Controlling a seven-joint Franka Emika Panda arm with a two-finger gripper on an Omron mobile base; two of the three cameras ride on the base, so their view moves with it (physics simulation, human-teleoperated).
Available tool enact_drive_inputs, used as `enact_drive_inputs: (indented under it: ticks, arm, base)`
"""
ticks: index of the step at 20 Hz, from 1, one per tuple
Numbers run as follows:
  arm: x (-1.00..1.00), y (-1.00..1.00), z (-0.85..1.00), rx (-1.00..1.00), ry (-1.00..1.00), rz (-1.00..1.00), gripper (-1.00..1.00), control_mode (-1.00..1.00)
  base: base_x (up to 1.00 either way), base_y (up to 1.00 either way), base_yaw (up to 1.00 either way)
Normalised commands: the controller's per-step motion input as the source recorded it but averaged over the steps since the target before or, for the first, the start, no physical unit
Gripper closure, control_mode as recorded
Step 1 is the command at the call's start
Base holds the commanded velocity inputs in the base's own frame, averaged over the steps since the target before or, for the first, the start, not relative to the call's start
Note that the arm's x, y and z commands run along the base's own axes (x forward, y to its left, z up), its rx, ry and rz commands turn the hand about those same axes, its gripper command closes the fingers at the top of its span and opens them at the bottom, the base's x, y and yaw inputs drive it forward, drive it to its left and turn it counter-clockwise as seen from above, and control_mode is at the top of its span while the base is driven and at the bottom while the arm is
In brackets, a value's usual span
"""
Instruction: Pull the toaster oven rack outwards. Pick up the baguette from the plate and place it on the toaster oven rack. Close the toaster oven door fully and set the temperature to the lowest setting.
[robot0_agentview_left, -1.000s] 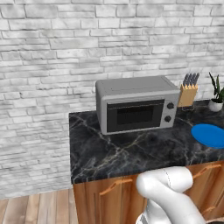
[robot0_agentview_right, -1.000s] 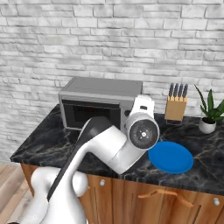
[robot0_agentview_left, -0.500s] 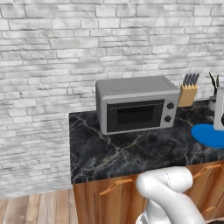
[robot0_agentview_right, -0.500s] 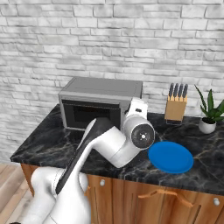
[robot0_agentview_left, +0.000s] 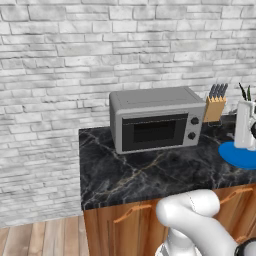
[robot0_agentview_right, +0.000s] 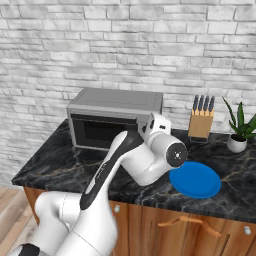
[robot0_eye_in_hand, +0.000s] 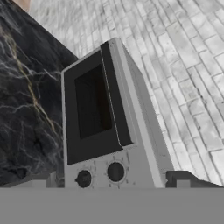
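Observation:
The toaster oven (robot0_agentview_left: 157, 122) stands at the back of the dark marble counter, and its door (robot0_agentview_left: 154, 131) with the dark glass window is shut. The rack is hidden behind that door. Two dark knobs (robot0_eye_in_hand: 115, 171) sit on its right panel. The blue plate (robot0_agentview_right: 195, 179) lies right of the oven near the counter's front; the baguette is out of view. My gripper (robot0_eye_in_hand: 113, 183) is open and empty, a short way in front of the oven's knob panel and facing it. My white hand (robot0_agentview_left: 243, 125) hangs above the plate's left side.
A tan knife block (robot0_agentview_right: 201, 120) stands right of the oven by the brick wall, with a potted plant (robot0_agentview_right: 240, 132) further right. My arm's elbow (robot0_agentview_right: 150, 160) crosses the counter in front of the oven. Bare counter (robot0_agentview_left: 140, 175) lies in front of the oven.
My hand has swung left from beyond the plate into the left base view, toward the oven's right side. The jaws stay open; the oven and plate have not moved.

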Motion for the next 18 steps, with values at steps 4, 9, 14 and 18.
enact_drive_inputs:
  ticks: [4, 9, 14, 18]
  arm:
    - [0.3, 0.03, -0.17, 0.07, 0.0, 0.11, -1.0, -1.0]
    - [0.23, 0.08, -0.22, 0.04, -0.01, 0.09, -1.0, -1.0]
    - [0.19, 0.12, -0.17, 0.02, -0.05, 0.07, -1.0, -1.0]
    - [0.19, 0.05, -0.09, 0.04, -0.07, 0.01, -1.0, -1.0]
  base:
    - [0.0, 0.0, 0.0]
    - [0.0, 0.0, 0.0]
    - [0.0, 0.0, 0.0]
    - [0.0, 0.0, 0.0]
